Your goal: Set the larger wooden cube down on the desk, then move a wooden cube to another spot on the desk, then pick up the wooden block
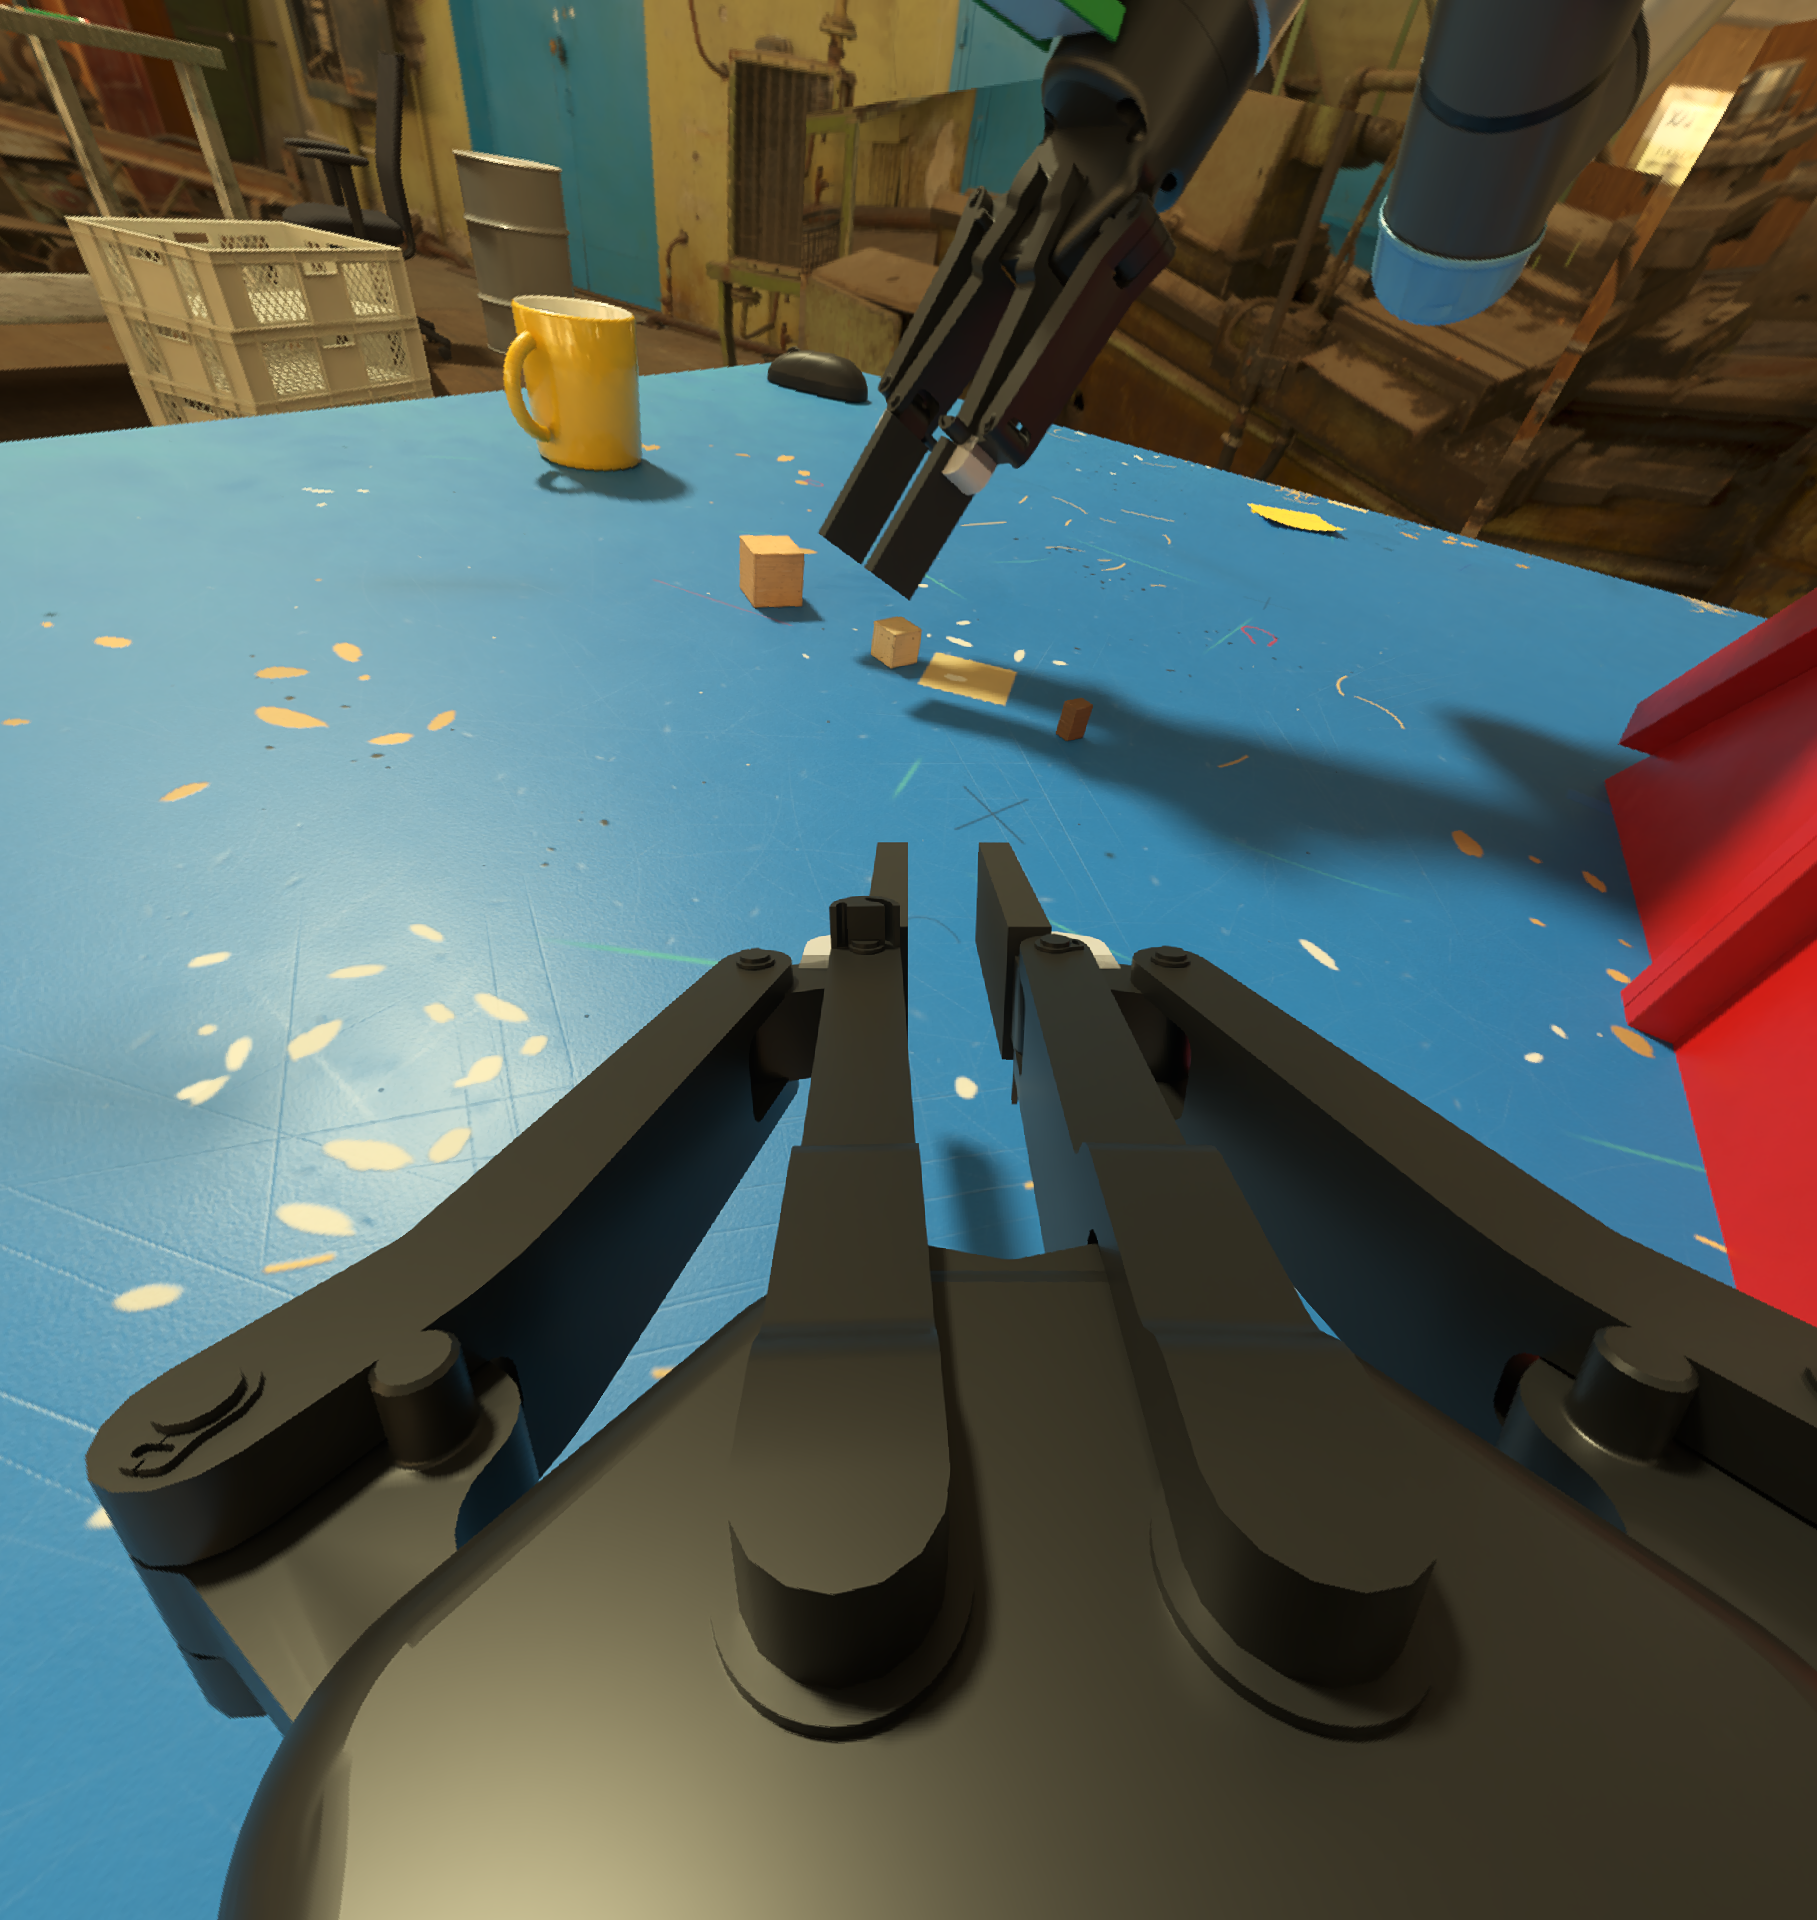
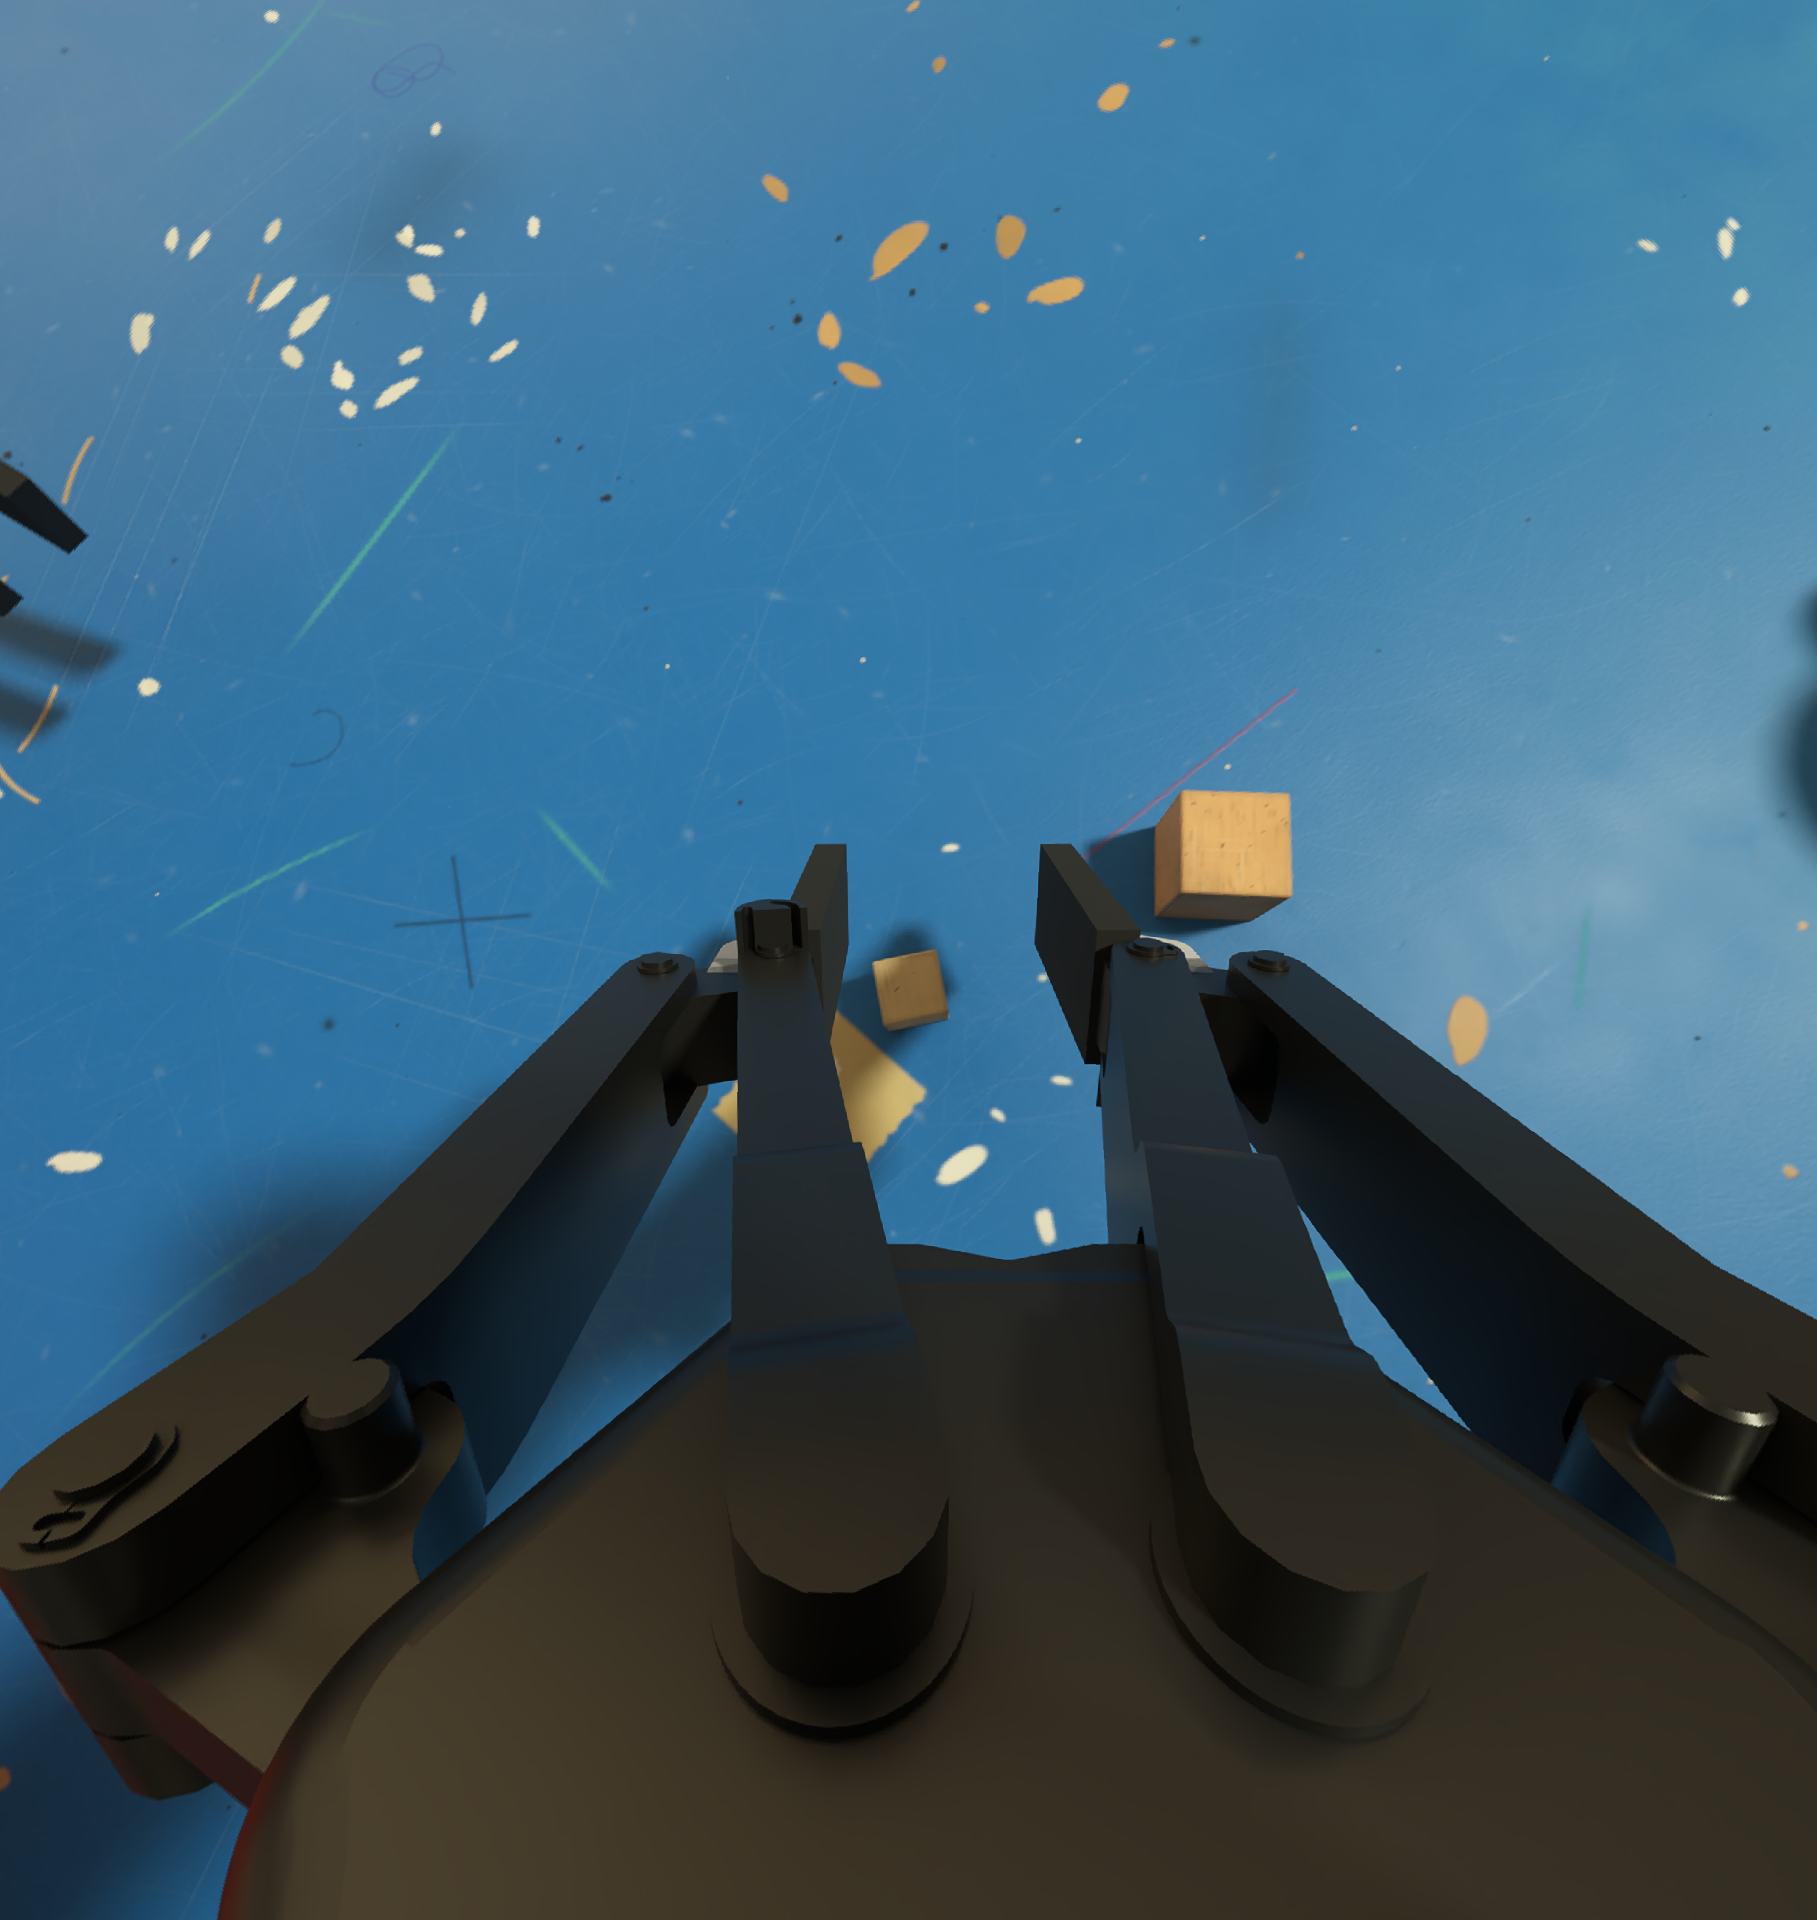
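The larger wooden cube (image 1: pixel 771 569) rests on the blue desk (image 1: pixel 364 831); it also shows in the right wrist view (image 2: pixel 1223 854). A smaller wooden cube (image 1: pixel 896 641) (image 2: pixel 909 989) lies close beside it. A small dark brown wooden block (image 1: pixel 1074 718) stands farther right; the right wrist view does not show it. My right gripper (image 1: pixel 878 561) (image 2: pixel 942 883) hovers above the desk, open and empty, with the smaller cube below between its fingers and the larger cube just outside one finger. My left gripper (image 1: pixel 942 862) is low over the near desk, empty, its fingers a narrow gap apart.
A yellow mug (image 1: pixel 577 382) stands at the back left, and a dark rounded object (image 1: pixel 819 374) at the far edge. A red box (image 1: pixel 1756 852) blocks the right side. A flat tan patch (image 1: pixel 966 677) lies on the desk by the smaller cube. A beige crate (image 1: pixel 249 312) sits beyond the desk.
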You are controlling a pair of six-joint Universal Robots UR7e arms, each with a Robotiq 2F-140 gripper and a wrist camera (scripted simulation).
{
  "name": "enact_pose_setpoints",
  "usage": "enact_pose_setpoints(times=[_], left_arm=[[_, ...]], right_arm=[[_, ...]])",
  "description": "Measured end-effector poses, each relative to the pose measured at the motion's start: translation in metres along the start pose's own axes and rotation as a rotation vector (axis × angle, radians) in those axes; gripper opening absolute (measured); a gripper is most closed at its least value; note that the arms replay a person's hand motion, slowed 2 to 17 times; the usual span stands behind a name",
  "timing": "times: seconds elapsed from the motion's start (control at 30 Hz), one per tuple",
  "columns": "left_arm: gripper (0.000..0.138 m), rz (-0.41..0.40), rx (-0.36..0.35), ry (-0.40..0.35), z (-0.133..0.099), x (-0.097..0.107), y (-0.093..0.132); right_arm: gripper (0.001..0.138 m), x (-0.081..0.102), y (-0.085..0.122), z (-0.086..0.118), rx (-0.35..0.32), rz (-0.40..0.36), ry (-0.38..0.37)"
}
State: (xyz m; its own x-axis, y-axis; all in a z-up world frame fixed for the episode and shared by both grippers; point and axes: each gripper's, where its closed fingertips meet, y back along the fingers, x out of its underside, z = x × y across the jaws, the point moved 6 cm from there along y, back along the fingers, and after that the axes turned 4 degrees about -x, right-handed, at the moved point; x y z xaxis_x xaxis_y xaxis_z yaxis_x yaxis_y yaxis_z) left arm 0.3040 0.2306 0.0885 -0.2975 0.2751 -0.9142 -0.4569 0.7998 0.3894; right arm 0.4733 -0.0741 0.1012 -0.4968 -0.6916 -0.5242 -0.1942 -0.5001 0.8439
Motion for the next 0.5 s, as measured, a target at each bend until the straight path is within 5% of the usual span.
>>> enact_pose_setpoints(times=[0.27, 0.5], left_arm=[[0.018, 0.002, 0.009, 0.001, 0.0, 0.002, -0.003], [0.018, 0.008, 0.015, 0.001, 0.0, 0.002, -0.006]], right_arm=[[0.046, 0.02, -0.005, 0.019, 0.004, -0.011, -0.008], [0.04, 0.031, -0.008, 0.021, 0.085, -0.009, 0.02]])
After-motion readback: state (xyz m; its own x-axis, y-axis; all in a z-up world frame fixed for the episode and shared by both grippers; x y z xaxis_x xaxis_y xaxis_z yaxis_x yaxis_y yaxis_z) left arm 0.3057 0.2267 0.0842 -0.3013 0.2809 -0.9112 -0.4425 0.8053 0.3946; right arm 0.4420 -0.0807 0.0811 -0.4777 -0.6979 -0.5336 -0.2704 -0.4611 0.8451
